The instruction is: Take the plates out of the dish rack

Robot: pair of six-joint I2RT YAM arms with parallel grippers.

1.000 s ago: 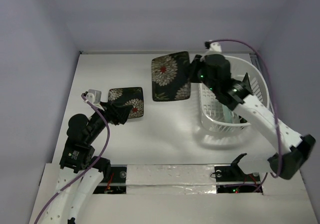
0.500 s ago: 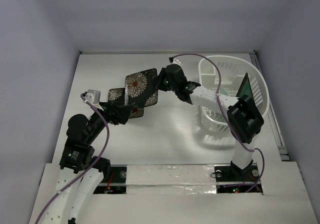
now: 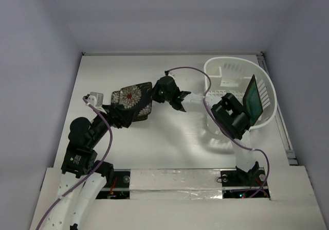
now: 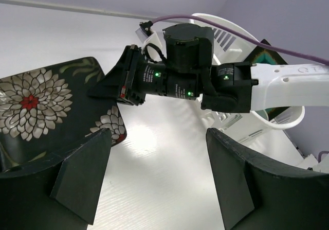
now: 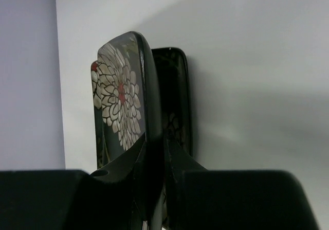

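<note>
My right gripper (image 3: 153, 92) is shut on the edge of a black plate with white-red flowers (image 3: 132, 95). It holds this plate tilted over a second black flowered plate (image 3: 142, 113) lying on the table at the left. In the right wrist view the held plate (image 5: 121, 96) stands edge-on between my fingers, with the second plate (image 5: 177, 86) just behind it. My left gripper (image 3: 121, 118) is open and empty beside these plates. It also shows in the left wrist view (image 4: 157, 132). The white dish rack (image 3: 221, 68) stands at the right. A brown-rimmed plate with a teal centre (image 3: 252, 99) stands in it. A mint-green plate shows in part in the rack.
The right arm (image 4: 231, 83) stretches from the rack across the middle of the table, its purple cable (image 3: 187, 73) looping above it. White walls close the table at the back and at both sides. The foil-taped front edge (image 3: 175, 181) runs between the arm bases.
My right arm has carried the flowered plate from beside the rack leftward and down over the plate on the table. The left arm has not moved.
</note>
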